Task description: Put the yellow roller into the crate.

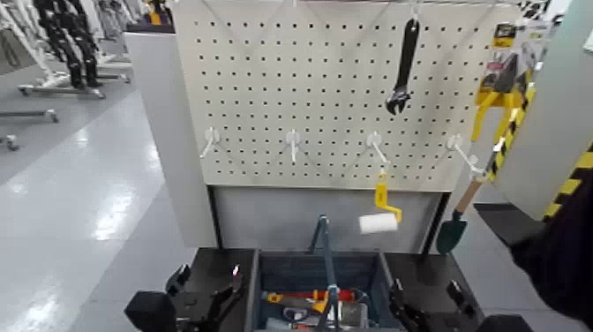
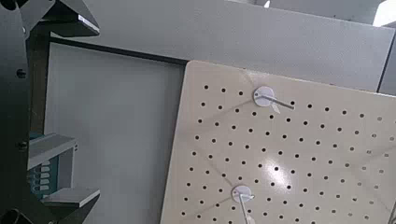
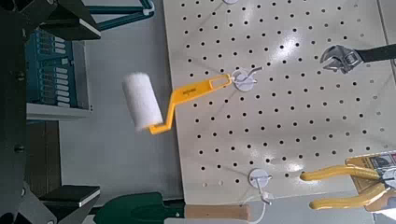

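The yellow roller (image 1: 385, 201) hangs from a hook on the white pegboard (image 1: 291, 79), handle up and white sleeve (image 1: 378, 223) at the bottom, above the crate's right side. The right wrist view shows it too (image 3: 177, 98), some way ahead of the fingers. The dark blue-grey crate (image 1: 353, 269) stands below the board with its tall handle bar (image 1: 325, 252). My left gripper (image 1: 207, 296) is low at the crate's left, open and empty (image 2: 84, 110). My right gripper (image 1: 424, 309) is low at the crate's right, open and empty (image 3: 89, 112).
A black wrench (image 1: 404, 66), a large yellow clamp-like tool (image 1: 496, 101) and a green trowel (image 1: 452, 231) hang on the board's right part. An orange-handled screwdriver (image 1: 309, 298) lies in the crate. Empty hooks (image 1: 293, 141) line the board. A dark sleeve (image 1: 565, 247) is at the right edge.
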Controlling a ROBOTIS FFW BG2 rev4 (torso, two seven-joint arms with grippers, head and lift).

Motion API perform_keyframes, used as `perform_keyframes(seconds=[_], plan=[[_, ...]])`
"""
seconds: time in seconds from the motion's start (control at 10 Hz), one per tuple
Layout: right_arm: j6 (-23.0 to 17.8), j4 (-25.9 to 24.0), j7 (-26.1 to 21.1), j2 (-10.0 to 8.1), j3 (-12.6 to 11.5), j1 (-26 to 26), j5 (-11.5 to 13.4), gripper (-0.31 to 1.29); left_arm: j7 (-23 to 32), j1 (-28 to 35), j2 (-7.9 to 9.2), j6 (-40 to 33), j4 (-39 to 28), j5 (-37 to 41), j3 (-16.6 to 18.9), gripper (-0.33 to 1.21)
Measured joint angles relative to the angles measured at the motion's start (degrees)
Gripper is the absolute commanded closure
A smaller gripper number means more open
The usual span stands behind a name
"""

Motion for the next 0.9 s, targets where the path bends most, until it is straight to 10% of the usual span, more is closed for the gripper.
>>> perform_keyframes(seconds=[0.5,0.9], plan=[[0.1,0.4,-1.5,-0.27,0.1,0.0,-0.4,0.13,1.0,-0.3,0.39,0.8,-0.1,-0.2,-0.8,0.10],[10.4,-1.7,13.5,-0.47,-6.5,-5.4,1.0,0.13,1.0,-0.3,0.31,0.8,-0.1,0.1,-0.7,0.10]])
